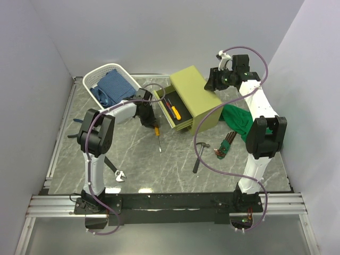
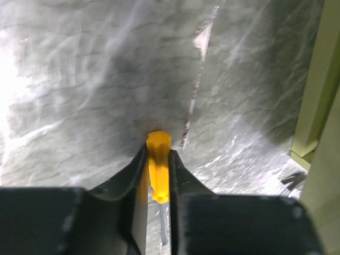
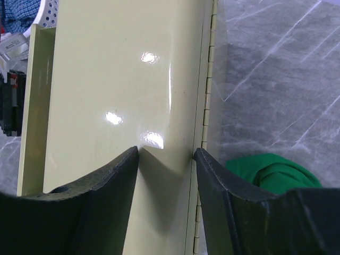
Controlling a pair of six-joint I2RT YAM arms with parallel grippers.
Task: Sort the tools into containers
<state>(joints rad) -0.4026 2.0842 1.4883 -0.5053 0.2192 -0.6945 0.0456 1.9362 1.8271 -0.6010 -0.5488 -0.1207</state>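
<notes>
The yellow screwdriver (image 2: 158, 178) is seen against the grey marbled table (image 1: 138, 154), just in front of the open drawer (image 1: 171, 112) of the olive-green chest (image 1: 195, 94), with its shaft pointing toward the near edge. The left gripper (image 2: 158, 151) is clamped on its handle, one finger pressed against each side. Whether the tool is lifted off the surface cannot be determined. The drawer contains a red screwdriver (image 1: 166, 103) and an orange-handled screwdriver (image 1: 175, 112). The right gripper (image 3: 166, 154) hangs over the chest top beside the hinge, jaws apart and gripping nothing. Right of the chest lies a green cloth (image 1: 239, 119). In front of it are the hammer (image 1: 201, 154) and hex key set (image 1: 226, 144). The white basket (image 1: 95, 77) holds a blue cloth (image 1: 114, 87).
</notes>
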